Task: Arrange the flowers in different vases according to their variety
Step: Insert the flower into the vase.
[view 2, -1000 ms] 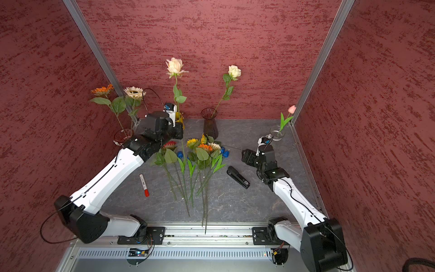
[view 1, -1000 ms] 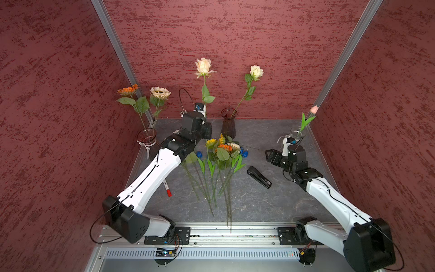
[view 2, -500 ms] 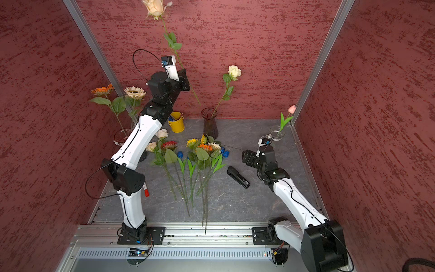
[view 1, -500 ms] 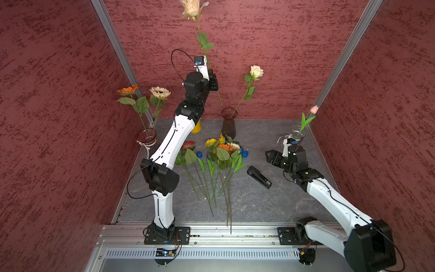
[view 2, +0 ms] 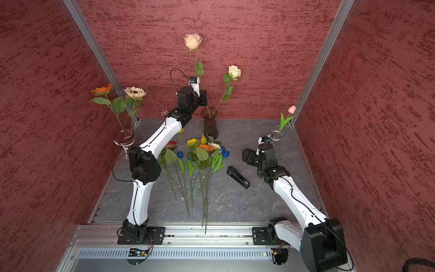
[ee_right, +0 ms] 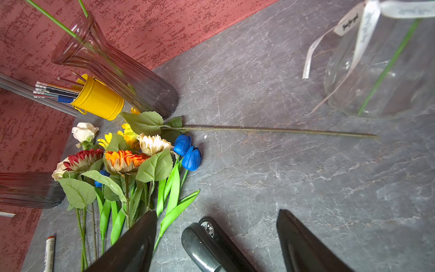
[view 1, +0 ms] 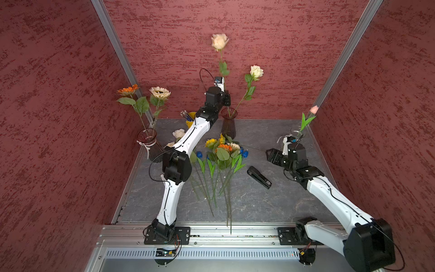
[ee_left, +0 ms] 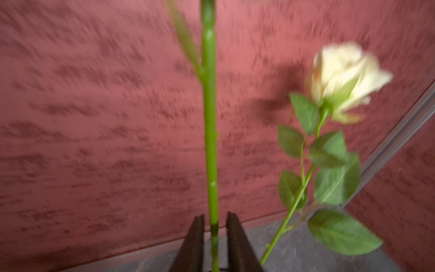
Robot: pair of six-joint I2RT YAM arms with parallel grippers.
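Observation:
A pale pink rose (view 1: pixel 219 41) stands upright with its stem (ee_left: pixel 209 141) reaching down into the dark ribbed middle vase (view 1: pixel 228 124), next to a cream-white rose (view 1: pixel 256 71). My left gripper (ee_left: pixel 214 215) is just above that vase, open, with the stem between its jaws and a gap on each side. The ribboned dark vase (view 1: pixel 147 141) holds an orange and a cream sunflower (view 1: pixel 160 92). The small clear vase (view 1: pixel 297 133) holds a pink tulip (view 1: pixel 314 109). Several flowers (view 1: pixel 221 150) lie heaped on the table. My right gripper (ee_right: pixel 216 212) hangs open and empty.
A black stapler (view 1: pixel 259 177) lies under my right gripper. A yellow bucket (ee_right: pixel 98 99) of pens and pencils stands behind my left arm. One long flower stem (ee_right: pixel 282 130) stretches across the table towards the clear vase. A marker (ee_right: pixel 50 252) lies at the left. Red walls close three sides.
My left arm lifted the pale pink rose high, then brought it down so its stem entered the middle vase, and its jaws parted from the stem. The right arm has not moved.

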